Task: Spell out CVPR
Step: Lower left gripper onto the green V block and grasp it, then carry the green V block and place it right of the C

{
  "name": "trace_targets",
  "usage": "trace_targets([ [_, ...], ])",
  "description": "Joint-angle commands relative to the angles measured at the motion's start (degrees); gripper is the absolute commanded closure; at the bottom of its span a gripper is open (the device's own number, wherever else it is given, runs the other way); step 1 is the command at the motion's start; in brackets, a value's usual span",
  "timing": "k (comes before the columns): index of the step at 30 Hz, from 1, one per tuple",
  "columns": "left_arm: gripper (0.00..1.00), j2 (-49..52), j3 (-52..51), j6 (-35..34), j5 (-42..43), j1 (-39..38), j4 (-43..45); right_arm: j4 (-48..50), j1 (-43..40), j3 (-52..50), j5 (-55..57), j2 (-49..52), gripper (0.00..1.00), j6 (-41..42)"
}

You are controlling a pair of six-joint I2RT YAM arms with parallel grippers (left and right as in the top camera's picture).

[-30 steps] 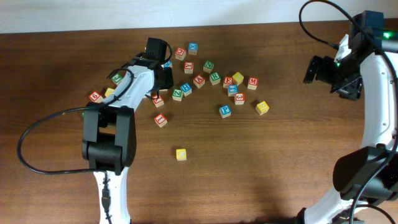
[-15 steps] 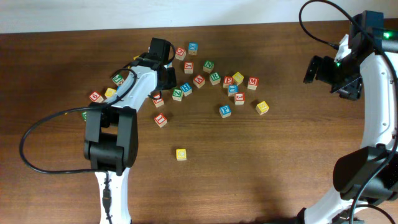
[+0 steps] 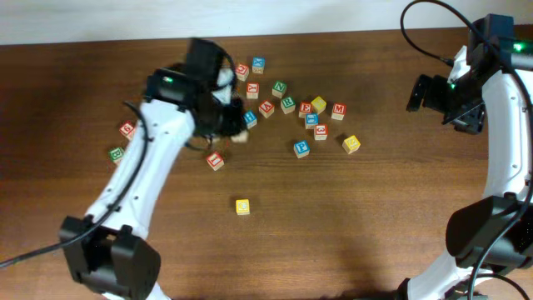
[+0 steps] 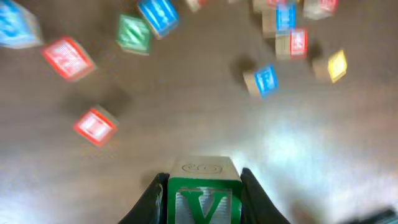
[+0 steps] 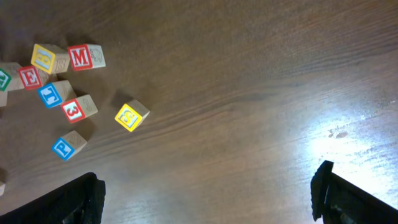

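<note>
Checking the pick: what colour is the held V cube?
Green V cube, clearest from the left wrist.

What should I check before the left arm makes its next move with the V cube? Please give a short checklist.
1. Grip: ok. The left gripper holds the V cube between both fingers.
2. Cube straight in the jaws: ok, the V faces the wrist camera upright.
3. Room beside the lone yellow cube: ok, bare table around it.
4. That cube shows C: cannot tell, too small.
5. Right gripper out of the way: ok, open, empty, far on the right.
6. P cube free for later: ok, apart from its neighbours.
</note>
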Motion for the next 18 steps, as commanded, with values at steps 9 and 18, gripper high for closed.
trace_targets([
  [9,0.8,0.8,-34.1,-23.3,-14.9,-20.0,20.9,0.0,-0.3,-0.4,0.5,-0.6,0.01,0.5],
  [18,0.73,0.8,-34.1,-23.4,-17.5,-21.6,21.8,0.0,-0.3,-0.4,0.5,-0.6,0.02,0.5],
])
